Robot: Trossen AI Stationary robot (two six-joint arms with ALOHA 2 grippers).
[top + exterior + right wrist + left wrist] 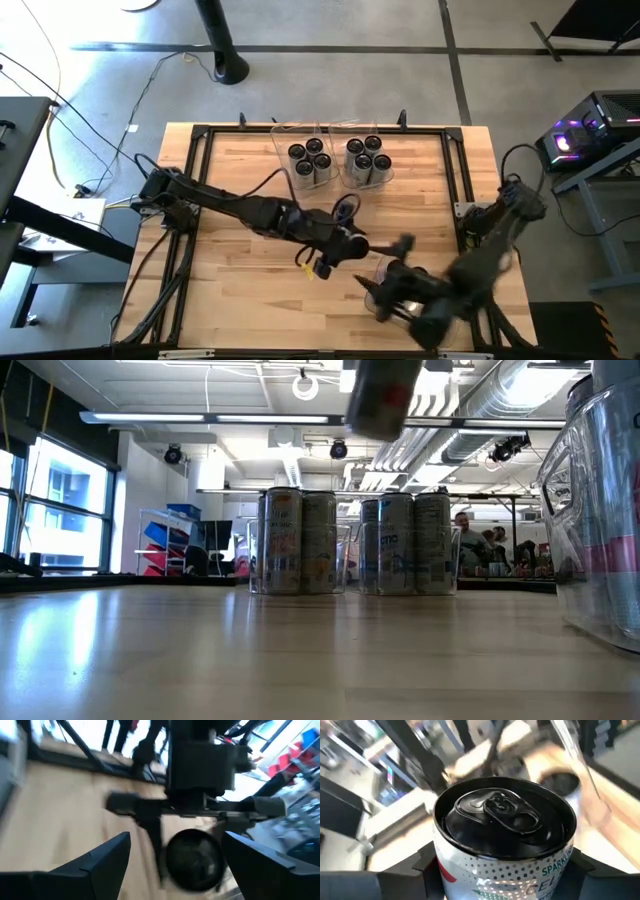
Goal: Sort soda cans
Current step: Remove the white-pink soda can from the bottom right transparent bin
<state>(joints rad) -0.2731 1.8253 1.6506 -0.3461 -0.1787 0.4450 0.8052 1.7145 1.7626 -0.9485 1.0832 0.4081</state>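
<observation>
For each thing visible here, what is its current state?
Left tool: shut on a soda can, held above the table.
Right tool: open, empty, at the near right.
Left bin: holds four upright cans.
Right bin: holds four upright cans.

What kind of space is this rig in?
Probably an open-plan robotics lab or workshop: exposed ceiling ducts, concrete floor with loose cables, a lit computer beside the wooden table, people at desks behind the soda cans.

Overhead, tabletop-level and two wrist views.
</observation>
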